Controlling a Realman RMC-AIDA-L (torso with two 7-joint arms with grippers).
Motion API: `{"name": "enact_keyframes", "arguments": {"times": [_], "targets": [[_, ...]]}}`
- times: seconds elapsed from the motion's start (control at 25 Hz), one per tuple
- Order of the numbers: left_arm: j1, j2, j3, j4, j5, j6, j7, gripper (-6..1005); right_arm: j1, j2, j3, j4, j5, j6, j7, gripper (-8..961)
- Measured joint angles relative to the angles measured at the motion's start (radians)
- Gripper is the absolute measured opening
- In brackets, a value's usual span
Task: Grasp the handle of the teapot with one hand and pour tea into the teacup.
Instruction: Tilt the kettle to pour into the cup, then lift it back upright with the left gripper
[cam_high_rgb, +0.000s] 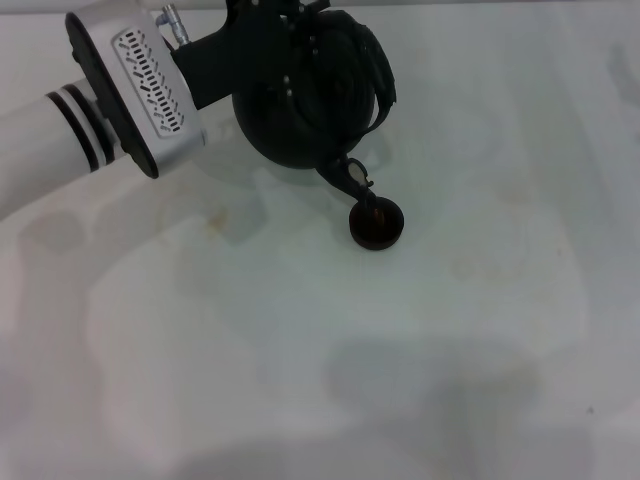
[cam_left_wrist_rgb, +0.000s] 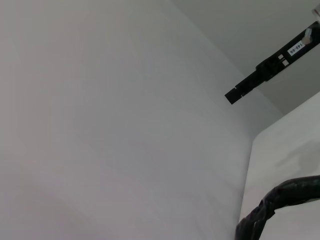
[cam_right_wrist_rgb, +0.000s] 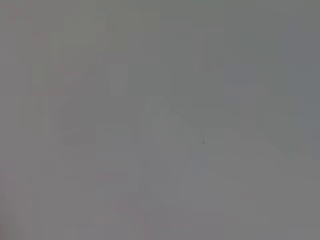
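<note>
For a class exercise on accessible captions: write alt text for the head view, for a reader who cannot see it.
A black teapot, held by the robot's left gripper, is tipped so its spout sits just over a tiny dark teacup on a white table. The silver-and-white left arm enters from the left; no right arm shows.

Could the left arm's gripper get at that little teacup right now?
Probably not: the left gripper is busy at the teapot, tilted with its spout over the teacup. The table around the cup looks free.
</note>
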Motion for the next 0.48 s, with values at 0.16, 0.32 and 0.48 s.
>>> {"name": "enact_keyframes", "arguments": {"times": [0.16,0.32,0.48], "targets": [[0.002,0.000,0.000,0.000,0.000,-0.001,0.000,100,0.000,0.000,0.000,0.000,0.000,0.001,0.000,825],[0.002,-0.001,0.000,0.000,0.000,-0.008,0.000,100,-0.001,0.000,0.000,0.000,0.000,0.003,0.000,825],[0.003,-0.001,0.000,0.000,0.000,-0.009,0.000,100,-0.002,0.000,0.000,0.000,0.000,0.003,0.000,824]]}}
